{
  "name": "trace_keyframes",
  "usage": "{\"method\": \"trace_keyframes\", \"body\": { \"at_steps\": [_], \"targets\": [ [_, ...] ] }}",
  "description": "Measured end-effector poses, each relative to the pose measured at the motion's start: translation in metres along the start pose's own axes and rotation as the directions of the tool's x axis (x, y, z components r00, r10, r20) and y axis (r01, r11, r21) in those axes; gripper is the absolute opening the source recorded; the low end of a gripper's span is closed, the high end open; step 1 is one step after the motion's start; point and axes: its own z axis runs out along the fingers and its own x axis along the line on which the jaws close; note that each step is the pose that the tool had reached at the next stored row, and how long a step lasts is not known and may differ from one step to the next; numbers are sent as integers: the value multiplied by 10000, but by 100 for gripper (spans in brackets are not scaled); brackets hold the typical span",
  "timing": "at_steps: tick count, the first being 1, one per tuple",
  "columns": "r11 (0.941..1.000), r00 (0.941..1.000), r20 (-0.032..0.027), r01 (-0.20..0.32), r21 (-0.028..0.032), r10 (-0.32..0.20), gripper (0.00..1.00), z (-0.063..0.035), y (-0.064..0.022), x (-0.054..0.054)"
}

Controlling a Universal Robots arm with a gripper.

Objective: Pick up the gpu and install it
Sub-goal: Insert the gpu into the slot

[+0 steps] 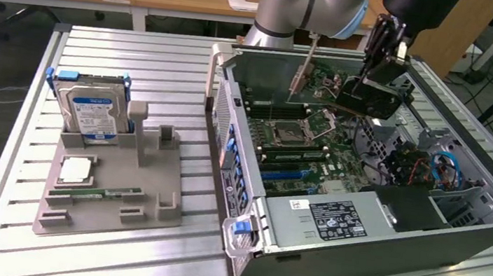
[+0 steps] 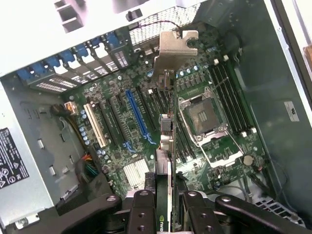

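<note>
Bright even light, glare on the slatted table (image 1: 144, 55), dim computer case (image 1: 399, 270) interior.

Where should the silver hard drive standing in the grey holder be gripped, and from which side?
Probably the free upper part of the hard drive, coming from straight above and pinching its two broad flat faces. It stands upright with its lower end sunk in the grey holder, so only the top is exposed, and blue rails occupy its narrow sides.
</note>
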Motion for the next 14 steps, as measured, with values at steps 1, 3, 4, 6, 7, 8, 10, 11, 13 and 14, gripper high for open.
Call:
{"method": "trace_keyframes", "body": {
  "at_steps": [1, 3, 4, 6, 7, 8, 10, 11, 13, 14],
  "targets": [
    [9999, 9999, -4, 116, -3, -116, 26, 0, 0, 0],
    [9995, 9995, -14, 326, -6, -326, 26, 0, 0, 0],
    [9990, 9990, -19, 436, -8, -436, 26, 0, 0, 0],
    [9979, 9979, -27, 651, -12, -651, 26, 0, 0, 0],
    [9971, 9971, -32, 754, -14, -754, 26, 0, 0, 0],
    [9962, 9962, -36, 870, -17, -870, 26, 0, 0, 0],
    [9941, 9941, -45, 1081, -21, -1081, 26, 0, 0, 0],
    [9930, 9930, -49, 1183, -24, -1183, 26, 0, 0, 0],
    [9903, 9902, -57, 1392, -28, -1392, 26, 0, 0, 0],
    [9888, 9888, -61, 1491, -31, -1491, 26, 0, 0, 0]
  ]
}}
